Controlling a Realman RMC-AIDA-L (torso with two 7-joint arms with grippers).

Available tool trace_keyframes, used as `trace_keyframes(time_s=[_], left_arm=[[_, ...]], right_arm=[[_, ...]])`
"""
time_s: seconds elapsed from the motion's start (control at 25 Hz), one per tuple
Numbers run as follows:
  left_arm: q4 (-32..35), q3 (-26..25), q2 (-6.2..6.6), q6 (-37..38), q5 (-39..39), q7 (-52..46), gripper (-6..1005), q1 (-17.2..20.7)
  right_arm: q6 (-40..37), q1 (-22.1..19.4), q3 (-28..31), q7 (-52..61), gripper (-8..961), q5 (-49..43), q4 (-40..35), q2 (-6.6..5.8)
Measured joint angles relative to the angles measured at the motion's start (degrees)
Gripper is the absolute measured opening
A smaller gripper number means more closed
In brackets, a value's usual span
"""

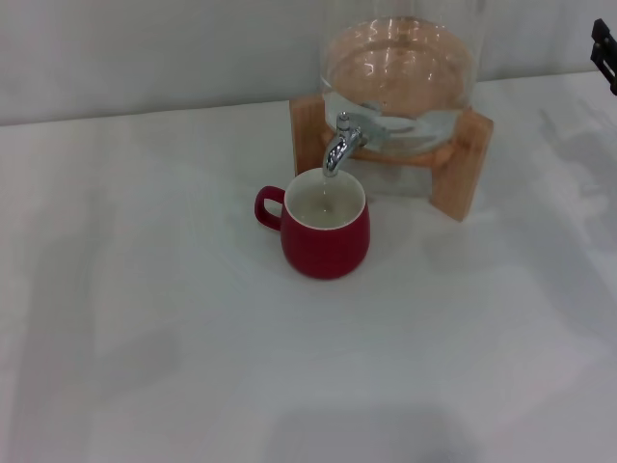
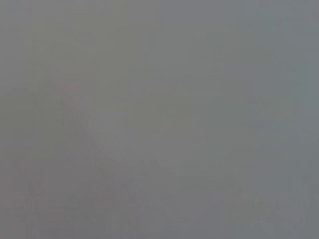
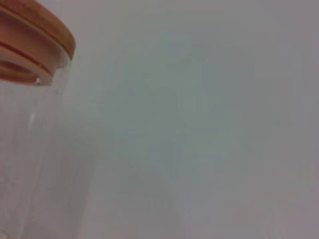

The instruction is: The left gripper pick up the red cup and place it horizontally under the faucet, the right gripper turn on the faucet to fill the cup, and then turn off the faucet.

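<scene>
White table (image 1: 145,338): red cup (image 1: 326,241), wooden stand (image 1: 463,164).

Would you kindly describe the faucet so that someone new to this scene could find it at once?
Look to the back of the white table for the clear glass jar sitting on a wooden stand. The faucet juts from the jar's lower front, its spout curving down over the red cup. It is the only shiny chrome piece there.

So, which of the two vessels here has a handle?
The red cup has it: a loop handle on its side. The glass jar behind it on the wooden stand has none.
</scene>
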Motion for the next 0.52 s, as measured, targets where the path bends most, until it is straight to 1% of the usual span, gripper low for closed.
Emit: trace_keyframes(time_s=[0.52], left_arm=[[-0.61,-0.05,0.0,0.1,-1.01,-0.29,884,-0.58]], right_arm=[[0.49,-0.15,0.63,0.63,662,1.5,0.58,-0.01]])
